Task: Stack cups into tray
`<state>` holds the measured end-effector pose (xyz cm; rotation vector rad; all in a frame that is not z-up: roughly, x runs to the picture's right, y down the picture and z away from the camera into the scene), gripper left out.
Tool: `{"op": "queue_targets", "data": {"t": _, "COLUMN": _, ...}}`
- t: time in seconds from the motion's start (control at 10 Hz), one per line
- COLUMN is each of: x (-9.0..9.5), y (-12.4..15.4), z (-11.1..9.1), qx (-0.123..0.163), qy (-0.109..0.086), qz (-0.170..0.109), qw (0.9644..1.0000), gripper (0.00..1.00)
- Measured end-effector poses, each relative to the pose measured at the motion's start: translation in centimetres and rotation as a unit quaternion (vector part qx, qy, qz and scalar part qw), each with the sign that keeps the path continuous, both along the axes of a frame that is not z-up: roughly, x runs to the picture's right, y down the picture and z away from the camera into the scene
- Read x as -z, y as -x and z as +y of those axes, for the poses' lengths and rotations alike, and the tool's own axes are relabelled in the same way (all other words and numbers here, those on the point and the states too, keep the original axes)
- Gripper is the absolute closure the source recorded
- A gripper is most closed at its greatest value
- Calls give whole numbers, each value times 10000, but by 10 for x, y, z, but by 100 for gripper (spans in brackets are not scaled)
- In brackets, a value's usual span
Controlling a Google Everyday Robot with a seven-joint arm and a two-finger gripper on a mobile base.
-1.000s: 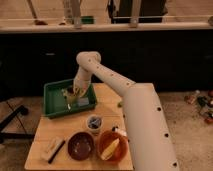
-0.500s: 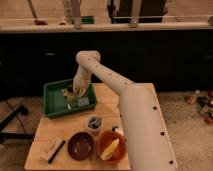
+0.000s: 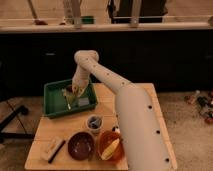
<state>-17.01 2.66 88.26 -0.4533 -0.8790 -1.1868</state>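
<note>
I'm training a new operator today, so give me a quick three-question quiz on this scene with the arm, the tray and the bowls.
1. True or false: the hand is over the tray.
2. Where is the grey cup? A) in the tray. B) on the table. C) inside a bowl.
3. What colour is the bowl next to the brown bowl?

Key: 1 true; 2 B; 3 orange.
</note>
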Motion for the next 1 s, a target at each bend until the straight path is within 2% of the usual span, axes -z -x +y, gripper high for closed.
{"op": "queue_targets", "data": {"t": 0.7, "x": -18, "y": -15, "z": -15, "qx": -2, "qy": -189, "qz": 342, "qw": 9992, "gripper": 96}}
{"op": "queue_targets", "data": {"t": 1.0, "x": -28, "y": -15, "z": -22, "qx": -8, "qy": -351, "qz": 494, "qw": 9982, "gripper": 96}}
